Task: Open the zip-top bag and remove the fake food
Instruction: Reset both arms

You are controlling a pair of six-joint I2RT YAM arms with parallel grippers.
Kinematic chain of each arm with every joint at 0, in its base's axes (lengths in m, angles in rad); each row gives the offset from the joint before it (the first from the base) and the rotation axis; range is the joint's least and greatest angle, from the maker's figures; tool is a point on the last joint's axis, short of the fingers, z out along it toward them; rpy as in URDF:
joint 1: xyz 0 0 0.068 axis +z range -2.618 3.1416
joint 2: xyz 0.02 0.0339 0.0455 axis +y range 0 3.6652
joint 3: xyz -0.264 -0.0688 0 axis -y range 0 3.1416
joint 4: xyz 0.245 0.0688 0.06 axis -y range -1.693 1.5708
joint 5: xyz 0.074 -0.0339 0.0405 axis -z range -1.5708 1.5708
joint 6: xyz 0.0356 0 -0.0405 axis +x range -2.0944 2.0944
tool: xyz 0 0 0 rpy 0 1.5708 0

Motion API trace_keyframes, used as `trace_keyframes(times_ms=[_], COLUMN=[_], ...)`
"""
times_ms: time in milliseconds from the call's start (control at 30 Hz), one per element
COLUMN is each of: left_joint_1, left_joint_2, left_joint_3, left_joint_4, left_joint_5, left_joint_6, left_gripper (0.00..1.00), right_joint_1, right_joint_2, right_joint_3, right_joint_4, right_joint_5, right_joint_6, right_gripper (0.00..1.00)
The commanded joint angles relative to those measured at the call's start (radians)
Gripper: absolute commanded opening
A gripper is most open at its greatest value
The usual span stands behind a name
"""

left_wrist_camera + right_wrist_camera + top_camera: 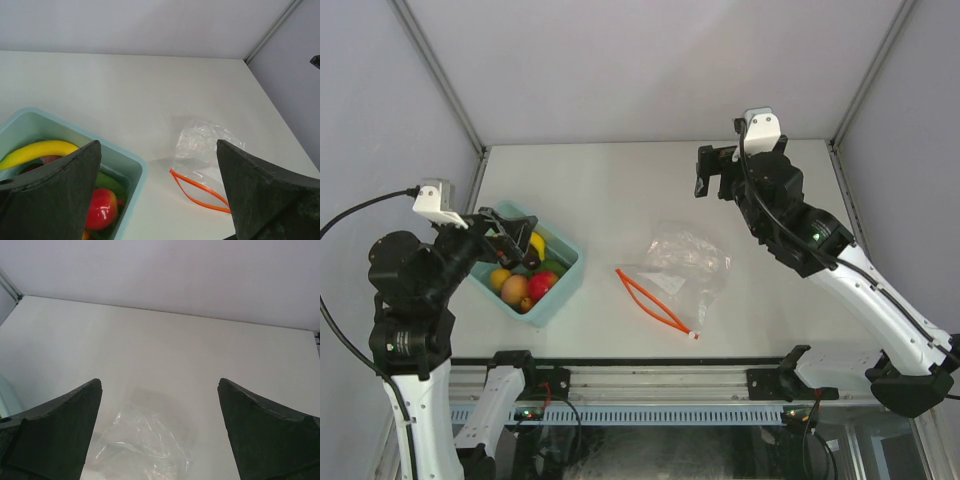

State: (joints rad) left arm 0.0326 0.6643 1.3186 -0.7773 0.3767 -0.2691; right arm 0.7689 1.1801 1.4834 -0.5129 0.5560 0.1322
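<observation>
The zip-top bag (pixel 686 262) lies flat and crinkled at the table's middle, with nothing visible inside it. Its orange zip strip (pixel 653 299) is parted into a narrow loop, with the white slider (pixel 696 336) at the near end. The fake food sits in a light blue bin (pixel 563 292): a yellow banana (pixel 537 243), a red apple (pixel 542 284), orange fruit (pixel 514 290) and a green piece (pixel 107 182). My left gripper (pixel 508 238) hovers open over the bin, holding nothing. My right gripper (pixel 716 170) is raised open beyond the bag (pixel 150 445), also holding nothing.
Grey walls enclose the white table on the left, back and right. The bin's rim (pixel 136 168) stands a short gap left of the zip strip (pixel 200 192). A metal rail with the arm bases (pixel 650 385) runs along the near edge.
</observation>
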Motion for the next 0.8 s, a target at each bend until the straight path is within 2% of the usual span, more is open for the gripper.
trace_keyframes(times_ms=[0,767], left_joint_1=[-0.003,-0.002], left_joint_2=[-0.009,-0.019], left_joint_3=[-0.005,-0.024], left_joint_4=[0.024,0.039], left_joint_5=[0.006,-0.007], left_joint_6=[0.006,0.016], left_gripper=[1.0,1.0], right_joint_1=[0.013,0.032], right_joint_2=[-0.021,-0.025], right_joint_3=[-0.005,-0.029], right_joint_4=[0.05,0.074], right_joint_5=[0.038,0.077], right_joint_6=[-0.025,-0.085], right_gripper=[0.99,0.99])
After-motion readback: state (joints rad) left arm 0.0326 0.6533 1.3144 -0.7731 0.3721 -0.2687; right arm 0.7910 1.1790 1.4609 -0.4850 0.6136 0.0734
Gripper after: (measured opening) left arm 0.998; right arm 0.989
